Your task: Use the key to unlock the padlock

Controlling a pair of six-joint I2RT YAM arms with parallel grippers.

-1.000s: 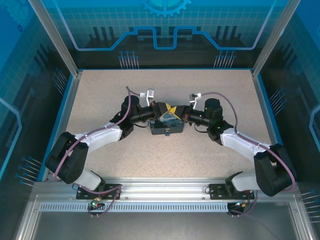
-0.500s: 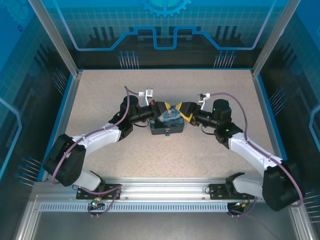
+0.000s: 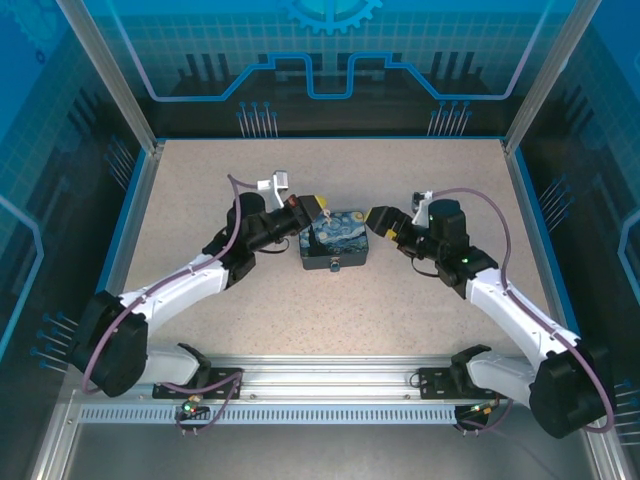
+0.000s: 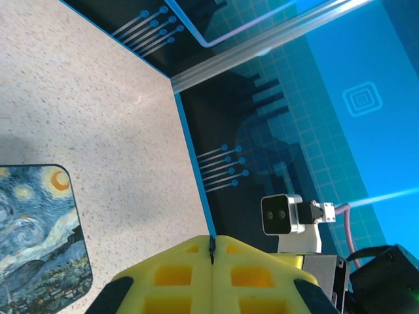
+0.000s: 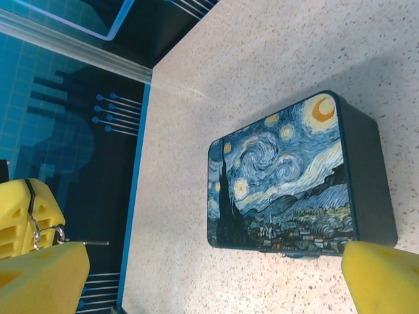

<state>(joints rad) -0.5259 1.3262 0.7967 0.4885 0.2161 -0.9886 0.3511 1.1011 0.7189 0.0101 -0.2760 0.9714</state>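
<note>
My left gripper [image 3: 318,204] hovers at the far left corner of the blue swirl-printed box [image 3: 335,240]. Its yellow fingers [image 4: 163,275] are pressed together on the key [image 4: 211,247], a thin dark sliver at their tips. In the right wrist view the same key [image 5: 29,193] shows as a dark strip in the left gripper [image 5: 19,216], with a small metal ring [image 5: 34,230] hanging below. My right gripper [image 3: 383,222] is open just off the box's right side, with nothing between its fingers [image 5: 39,278]. The box [image 5: 288,176] lies closed ahead of it. The padlock is on the box's front.
The speckled table [image 3: 200,190] is ringed by a low blue rim [image 3: 135,215] and blue printed walls. A metal post [image 3: 110,70] stands at each back corner. The right arm's wrist camera [image 4: 283,214] faces my left gripper.
Both grippers have drawn back from over the box, the left one to the left, the right one to the right. The right gripper has opened. The box lid is now uncovered.
</note>
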